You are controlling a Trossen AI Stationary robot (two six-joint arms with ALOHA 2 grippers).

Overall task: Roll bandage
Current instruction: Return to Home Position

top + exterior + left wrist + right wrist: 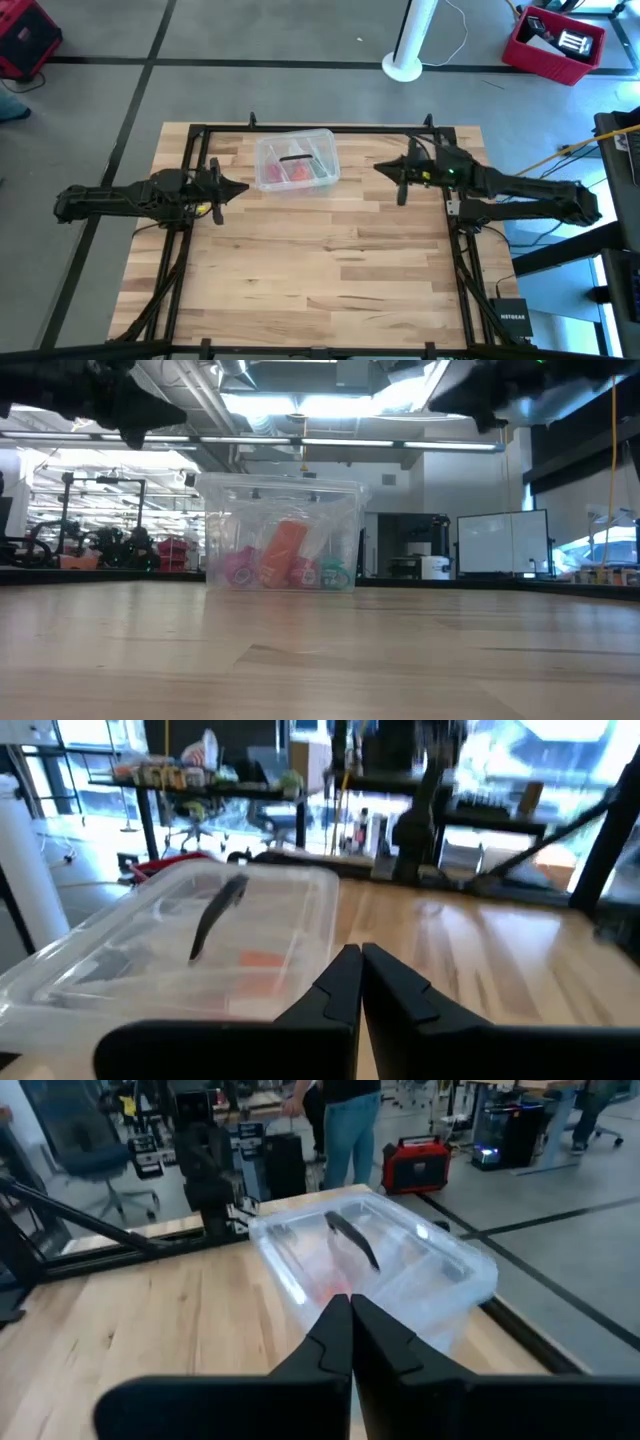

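Observation:
A clear plastic box [296, 160] with a lid stands at the far middle of the table. Through its wall an orange piece [284, 552] shows among pink, red and green contents; whether it is the bandage I cannot tell. No flat orange strip shows on the table. My left gripper [243, 186] hangs shut and empty above the table, just left of the box. My right gripper [378, 166] hangs shut and empty just right of the box. The box also shows in the left wrist view [190, 950] and the right wrist view [380, 1260].
The wooden table [320, 270] lies bare in front of the box. A black frame [300, 128] runs along the table's far and side edges. A person's legs [350, 1130] show in the room beyond the table.

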